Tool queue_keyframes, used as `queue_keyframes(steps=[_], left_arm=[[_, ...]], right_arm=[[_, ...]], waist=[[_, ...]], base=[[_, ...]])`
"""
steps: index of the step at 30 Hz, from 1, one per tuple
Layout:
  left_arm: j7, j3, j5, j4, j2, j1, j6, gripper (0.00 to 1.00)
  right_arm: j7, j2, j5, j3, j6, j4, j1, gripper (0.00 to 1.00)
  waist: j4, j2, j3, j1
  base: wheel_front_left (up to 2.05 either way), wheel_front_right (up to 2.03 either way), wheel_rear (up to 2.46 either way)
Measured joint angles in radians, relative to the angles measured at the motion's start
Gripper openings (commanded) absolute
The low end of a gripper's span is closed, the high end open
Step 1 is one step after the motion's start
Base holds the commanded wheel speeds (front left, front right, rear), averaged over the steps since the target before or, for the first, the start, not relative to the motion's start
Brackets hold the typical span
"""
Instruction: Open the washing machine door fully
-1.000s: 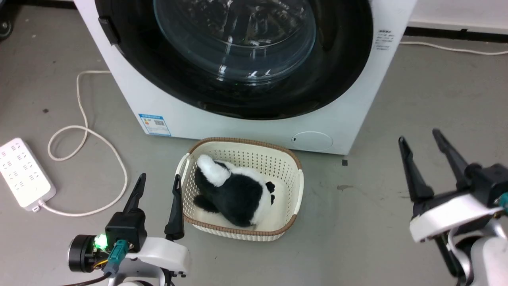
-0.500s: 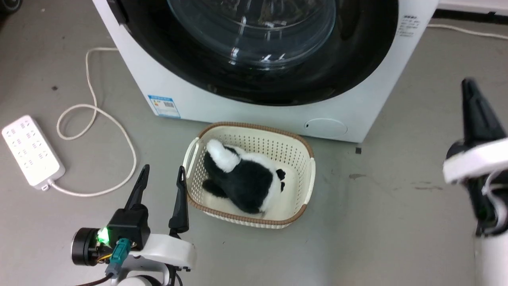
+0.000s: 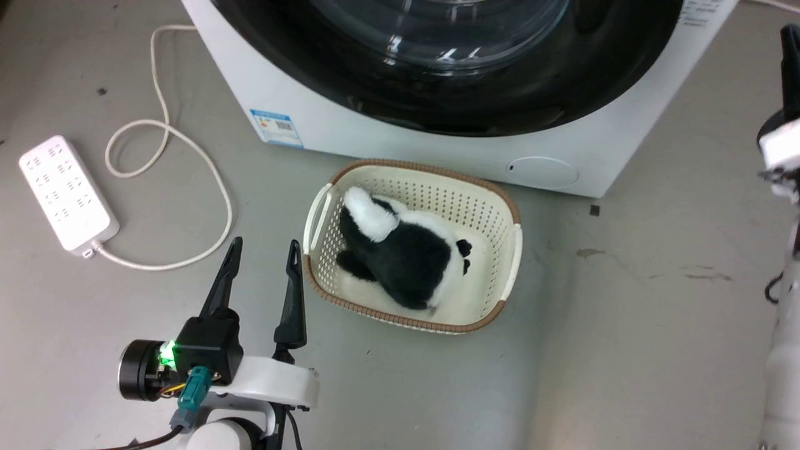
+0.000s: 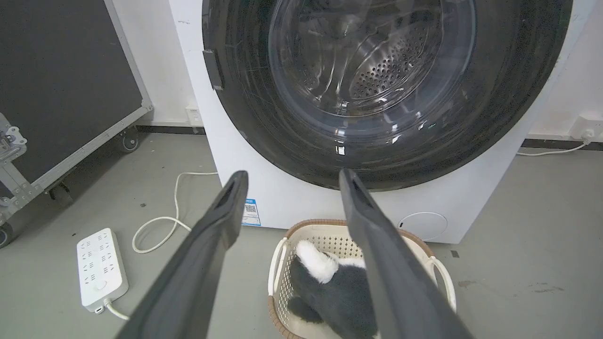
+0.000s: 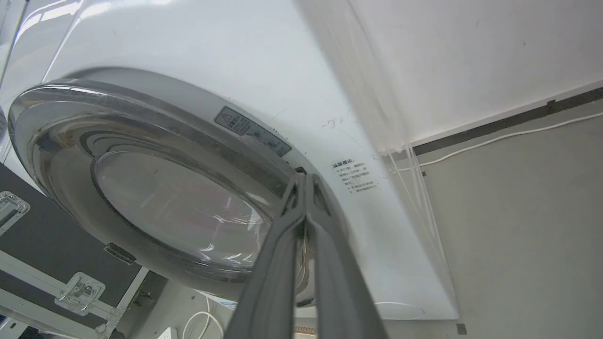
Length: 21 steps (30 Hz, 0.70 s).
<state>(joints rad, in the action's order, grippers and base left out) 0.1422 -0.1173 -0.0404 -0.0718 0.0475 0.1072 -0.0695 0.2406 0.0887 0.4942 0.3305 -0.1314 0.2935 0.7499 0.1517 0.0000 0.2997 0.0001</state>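
Note:
The washing machine door (image 3: 562, 100) fills the top of the head view, a wide glossy black rim around a bulging glass centre. In the left wrist view the door (image 4: 282, 141) lies flat against the white machine front, with a small black latch piece (image 4: 213, 69) on its left rim. My left gripper (image 3: 264, 245) is open well above the floor, left of the basket and well short of the door. My right gripper (image 3: 790, 44) is raised at the machine's right side. In the right wrist view its fingers (image 5: 305, 178) are pressed together, tips close to the door's (image 5: 141, 113) right rim edge.
A cream basket (image 3: 509, 250) holding a black-and-white plush toy (image 3: 406, 256) sits on the floor just in front of the machine. A white power strip (image 3: 65, 194) and its looped cable (image 3: 187, 162) lie to the left. A black wheeled case (image 4: 61, 84) stands further left.
My right gripper has moved to the machine's right side, and its fingers have gone from apart to together. The head camera has shifted. The left gripper has stayed open.

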Motion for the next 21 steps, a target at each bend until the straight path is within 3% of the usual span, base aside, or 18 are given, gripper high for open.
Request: queue_keyframes(steps=[5,21], left_arm=[[0.015,-0.014,-0.008,0.0,0.0,0.002,-0.011,1.0],[0.053,-0.064,-0.025,-0.034,0.0,0.043,-0.038,1.0]], right_arm=[[0.134,-0.01,0.045,0.086,0.0,0.127,0.144,0.0],[0.392,0.004,0.035,0.281,0.0,0.331,0.455,0.0]], waist=[[0.024,0.0,0.034,0.0],[0.081,0.0,0.129,0.0]], base=[[0.0,0.0,0.0],[0.0,0.0,0.0]])
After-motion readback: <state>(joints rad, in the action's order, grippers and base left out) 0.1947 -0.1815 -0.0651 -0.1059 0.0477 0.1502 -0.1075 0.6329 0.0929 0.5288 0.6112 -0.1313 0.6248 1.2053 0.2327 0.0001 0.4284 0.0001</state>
